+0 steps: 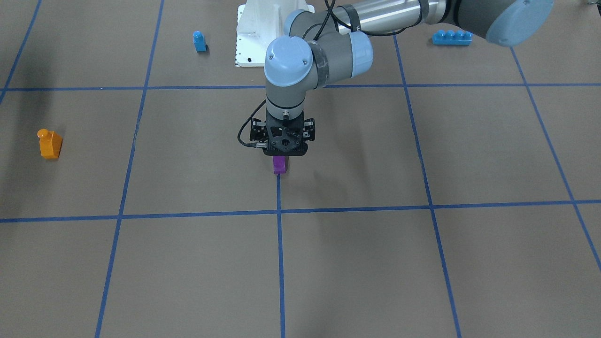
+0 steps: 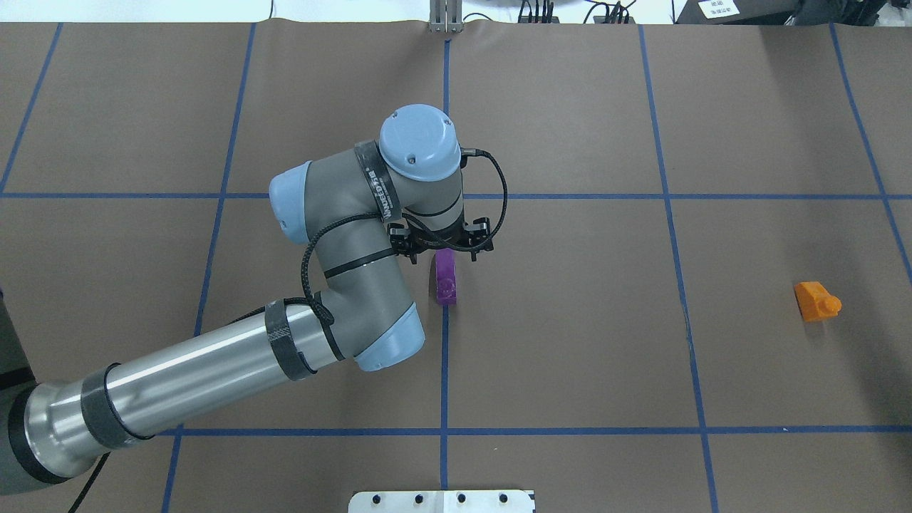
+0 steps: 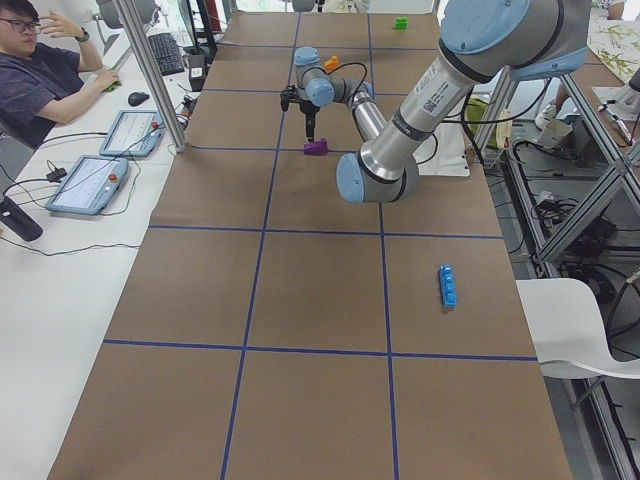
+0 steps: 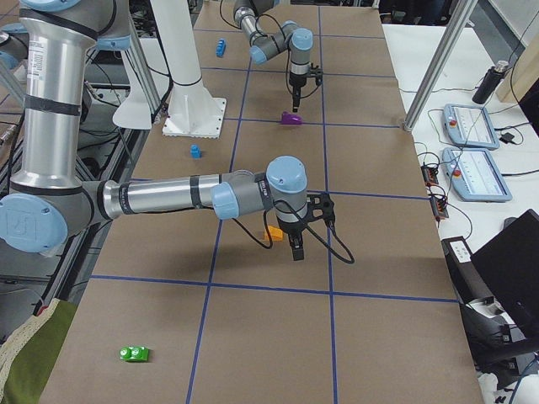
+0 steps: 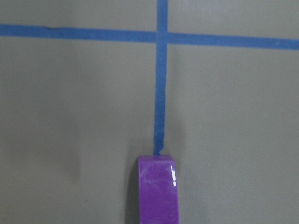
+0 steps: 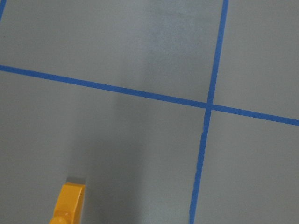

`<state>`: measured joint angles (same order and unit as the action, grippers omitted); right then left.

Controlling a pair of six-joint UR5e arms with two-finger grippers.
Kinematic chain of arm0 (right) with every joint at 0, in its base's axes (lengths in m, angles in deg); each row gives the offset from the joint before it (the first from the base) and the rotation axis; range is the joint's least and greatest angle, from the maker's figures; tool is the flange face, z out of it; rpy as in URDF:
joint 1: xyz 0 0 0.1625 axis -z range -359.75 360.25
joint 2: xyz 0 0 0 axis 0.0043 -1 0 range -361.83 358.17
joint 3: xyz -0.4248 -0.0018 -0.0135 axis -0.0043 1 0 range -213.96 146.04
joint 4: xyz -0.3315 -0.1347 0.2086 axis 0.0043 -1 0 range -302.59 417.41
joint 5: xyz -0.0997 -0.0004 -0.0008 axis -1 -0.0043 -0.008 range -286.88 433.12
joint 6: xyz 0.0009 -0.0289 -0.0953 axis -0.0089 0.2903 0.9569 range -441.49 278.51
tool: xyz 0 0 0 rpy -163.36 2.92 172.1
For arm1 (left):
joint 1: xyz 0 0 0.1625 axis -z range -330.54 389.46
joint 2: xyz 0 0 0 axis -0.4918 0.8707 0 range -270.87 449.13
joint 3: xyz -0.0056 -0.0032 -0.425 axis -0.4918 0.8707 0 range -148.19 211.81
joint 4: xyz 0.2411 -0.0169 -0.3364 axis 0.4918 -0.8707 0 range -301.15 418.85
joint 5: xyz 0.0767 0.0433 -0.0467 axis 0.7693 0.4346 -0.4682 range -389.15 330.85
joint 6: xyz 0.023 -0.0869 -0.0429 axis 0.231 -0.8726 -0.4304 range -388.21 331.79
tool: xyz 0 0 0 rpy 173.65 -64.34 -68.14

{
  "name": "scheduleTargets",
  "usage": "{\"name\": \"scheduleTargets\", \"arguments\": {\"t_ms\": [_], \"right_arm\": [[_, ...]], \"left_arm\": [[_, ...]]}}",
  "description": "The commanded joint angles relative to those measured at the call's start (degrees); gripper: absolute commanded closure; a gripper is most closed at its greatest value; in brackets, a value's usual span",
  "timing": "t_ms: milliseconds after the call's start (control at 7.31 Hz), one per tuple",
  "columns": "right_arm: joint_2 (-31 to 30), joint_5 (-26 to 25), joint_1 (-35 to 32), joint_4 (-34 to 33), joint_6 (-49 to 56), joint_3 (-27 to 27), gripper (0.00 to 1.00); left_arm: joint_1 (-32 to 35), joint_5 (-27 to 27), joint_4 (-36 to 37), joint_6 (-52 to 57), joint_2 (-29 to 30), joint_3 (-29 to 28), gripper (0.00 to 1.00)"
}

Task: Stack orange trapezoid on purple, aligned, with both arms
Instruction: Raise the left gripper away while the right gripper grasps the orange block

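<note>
Left hand hangs over the small glossy purple plastic block at mid-table; its grip is open. Right hand hovers beside the small orange plastic trapezoid block; its grip can't be told.

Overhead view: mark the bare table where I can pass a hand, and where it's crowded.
Bare: the taped square between the purple block and the orange trapezoid, and the square beyond it, past the cross tape. Crowded: the centre line, where the left arm hangs over the purple block and covers the square on its left.
</note>
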<state>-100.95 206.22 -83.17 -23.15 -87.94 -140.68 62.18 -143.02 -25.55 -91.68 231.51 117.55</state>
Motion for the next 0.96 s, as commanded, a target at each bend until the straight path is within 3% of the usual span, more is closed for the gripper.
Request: {"name": "scheduleTargets", "arguments": {"t_ms": [0,274,547,821], "right_arm": [[0.1,0.4,4.7,3.3,-6.2,-0.4,0.0],[-1.1,-0.7,14.1,13.4,-22.9,-0.2,0.0],[-3.9,-6.2,22.9,20.1,-35.2,-0.1,0.0],[-4.3,-10.7,27.9,22.3,-37.0,2.6,0.0]], "left_arm": [[4.9,-0.3,15.4,18.5,-8.7,18.2,0.0],[12.9,-6.7,15.3,33.3,-20.1,24.2,0.0],[14.6,-6.7,14.9,35.2,-23.1,24.5,0.0],[14.8,-6.8,11.6,35.2,-25.1,24.4,0.0]]}}
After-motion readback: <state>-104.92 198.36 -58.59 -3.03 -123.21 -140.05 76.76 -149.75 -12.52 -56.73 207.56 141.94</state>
